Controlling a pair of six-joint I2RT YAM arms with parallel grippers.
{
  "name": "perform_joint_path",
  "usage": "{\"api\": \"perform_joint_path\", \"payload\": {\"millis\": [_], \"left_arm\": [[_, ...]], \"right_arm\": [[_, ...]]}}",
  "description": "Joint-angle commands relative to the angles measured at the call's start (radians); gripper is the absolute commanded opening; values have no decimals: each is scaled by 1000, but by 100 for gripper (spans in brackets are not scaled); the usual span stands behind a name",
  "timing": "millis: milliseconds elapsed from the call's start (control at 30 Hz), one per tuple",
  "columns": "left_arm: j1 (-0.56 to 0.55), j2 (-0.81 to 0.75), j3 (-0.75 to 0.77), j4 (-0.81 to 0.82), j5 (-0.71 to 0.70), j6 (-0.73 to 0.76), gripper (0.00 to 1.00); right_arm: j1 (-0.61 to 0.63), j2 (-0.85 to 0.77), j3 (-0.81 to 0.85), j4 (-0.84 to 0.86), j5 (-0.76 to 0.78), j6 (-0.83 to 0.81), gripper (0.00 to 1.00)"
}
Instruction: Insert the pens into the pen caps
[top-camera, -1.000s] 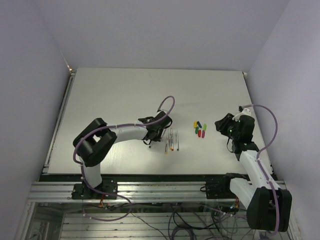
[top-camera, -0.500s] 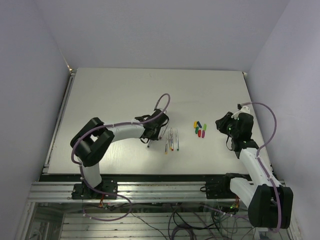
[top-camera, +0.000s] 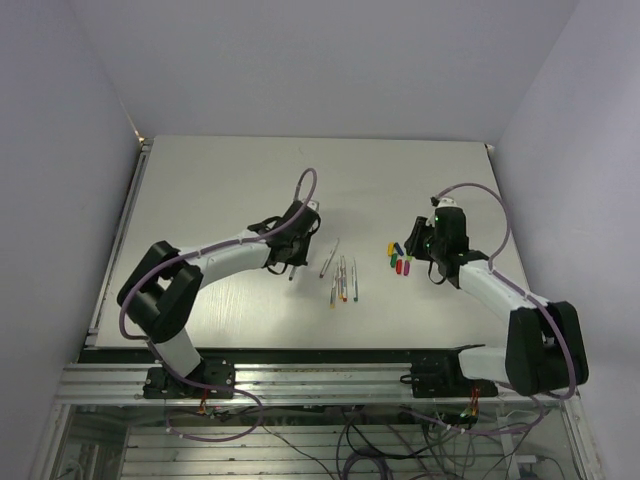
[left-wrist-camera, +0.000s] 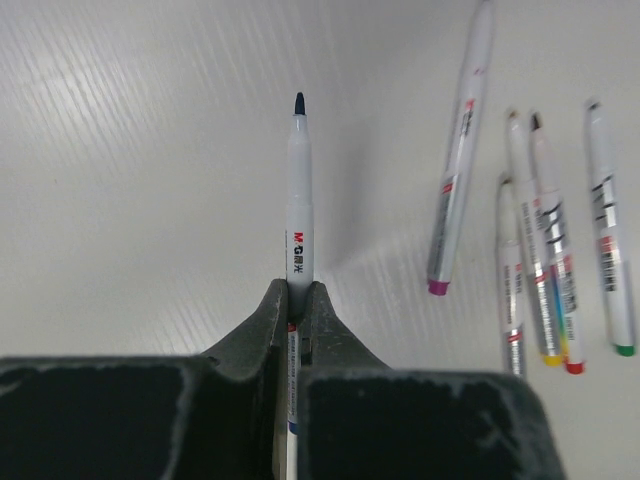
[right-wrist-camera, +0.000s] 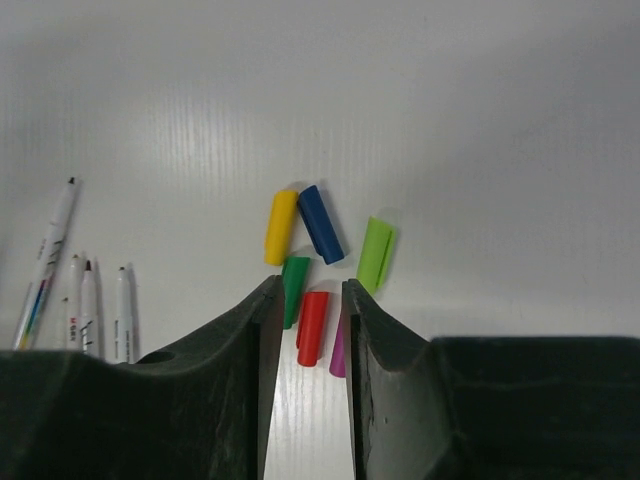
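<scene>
At the bottom centre of the left wrist view, the left gripper (left-wrist-camera: 298, 300) was clenched on the held pen (left-wrist-camera: 298, 190). A long part of the barrel stuck out beyond the fingers, and the dark writing tip pointed to the top of the frame, over the table (left-wrist-camera: 130, 180). To the right in the same frame lay the other pens (left-wrist-camera: 545, 260), with the tilted pen (left-wrist-camera: 460, 150) a little apart from them. In the right wrist view the right gripper (right-wrist-camera: 308, 290) had its fingers released and grasped nothing. Through the gap the red cap (right-wrist-camera: 312, 328) was seen, with the other caps (right-wrist-camera: 320, 223) touching it or just beside it in a tight bunch. I judged this crowding to be the main risk: fingers coming down around one cap could push its neighbours away or pinch two together. A second risk was the grip far from the tip, because a small tilt there could make the tip miss the mouth of a cap. Only the overhead view showed that the two grippers were well apart, with the other pens between them, but there the red cap and the other caps were only small coloured specks. The finger states were readable only in the wrist views.
</scene>
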Motion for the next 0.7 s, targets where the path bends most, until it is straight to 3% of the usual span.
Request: {"api": "perform_joint_path", "payload": {"millis": [0, 667], "left_arm": [[36, -52, 5, 94, 120, -7, 7], [108, -103, -53, 371, 391, -32, 7]], "right_arm": [[11, 78, 45, -16, 14, -23, 31], [44, 298, 173, -29, 83, -70, 32]]}}
